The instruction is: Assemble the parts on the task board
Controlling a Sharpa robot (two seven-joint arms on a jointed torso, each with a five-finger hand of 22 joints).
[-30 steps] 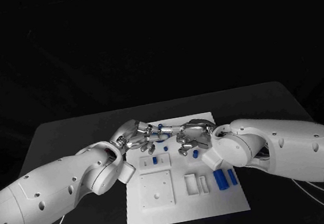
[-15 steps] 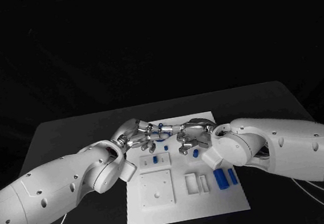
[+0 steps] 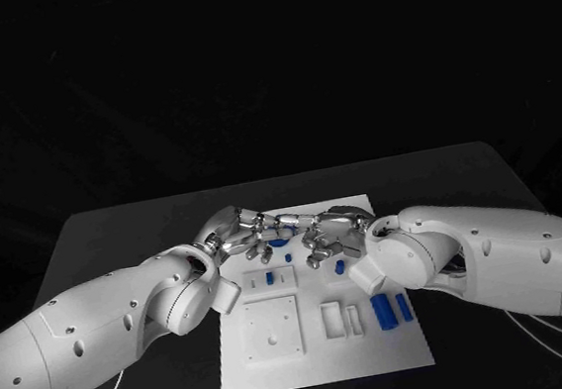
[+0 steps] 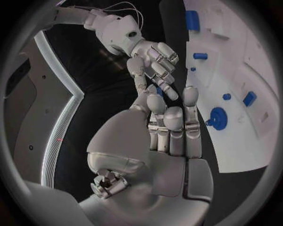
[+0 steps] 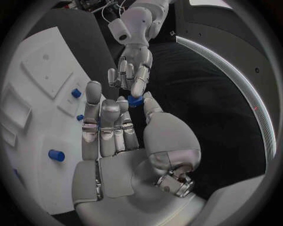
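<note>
Parts sit on the white task board in the middle of the black table, and one small blue part is up off the board between the two hands, at the far end of the plate. In the right wrist view this blue part is pinched between the right hand's thumb and a fingertip, with the other fingers bent and side by side. The left hand reaches in from the opposite side, its fingertips just at the blue part; whether they grip it or merely touch it cannot be told.

The head view shows the left hand and right hand meeting over the far half of the board, but the held part is too small there to make out. It does show two blue cylinders lying side by side near the board's right edge, beside white blocks. The left wrist view adds a round blue piece standing on the board next to the left hand, whose fingers are partly curled.
</note>
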